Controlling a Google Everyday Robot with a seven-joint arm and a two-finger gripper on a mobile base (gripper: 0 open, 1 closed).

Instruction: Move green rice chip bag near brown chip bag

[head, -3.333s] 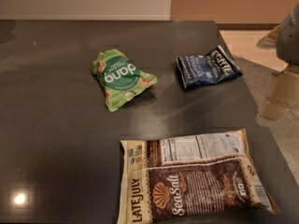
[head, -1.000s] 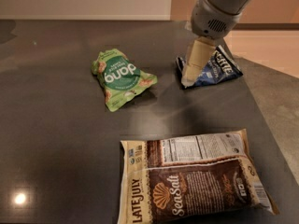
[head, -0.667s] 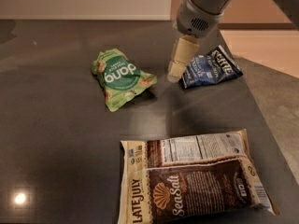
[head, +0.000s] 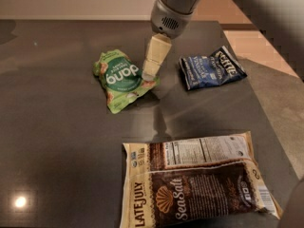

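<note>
Camera view: three bags on the dark worktop, one of each kind. One green rice chip bag, crinkled, lies left of centre. One gripper hangs over that bag's right edge; open or closed, cannot tell. One blue chip bag lies further right, apart. One brown chip bag lies flat at the near side, well apart from the green bag.

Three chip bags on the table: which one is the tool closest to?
The small crinkled bright-green rice chip bag: the tool hangs at its right edge. The dark blue bag and the large brown Late July bag lie clear of it.
</note>
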